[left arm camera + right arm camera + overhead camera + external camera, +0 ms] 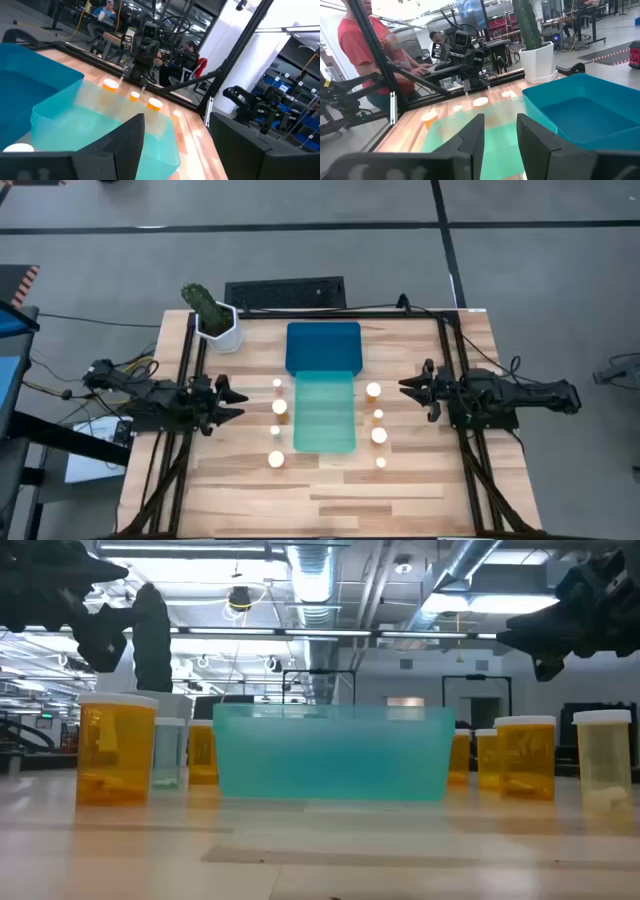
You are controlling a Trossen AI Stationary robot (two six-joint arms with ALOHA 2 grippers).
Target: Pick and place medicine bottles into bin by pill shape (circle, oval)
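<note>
Several amber bottles with white caps stand upright on the wooden table in two columns. One column (278, 408) is left of the teal bin (325, 412) and the other (378, 415) is right of it. A dark blue bin (322, 347) sits just behind the teal one. My left gripper (234, 400) hovers open above the table, left of the left column. My right gripper (412, 390) hovers open, right of the right column; it also shows in the right wrist view (500, 135). Neither gripper holds anything. In the low view the bottles (115, 750) (525, 755) flank the teal bin (335, 752).
A white plant pot with a cactus (218, 325) stands at the far left corner. A black flat device (285, 293) lies behind the table's far edge. A black frame runs along both sides of the table (455, 360). People sit beyond the table in the wrist views (360, 45).
</note>
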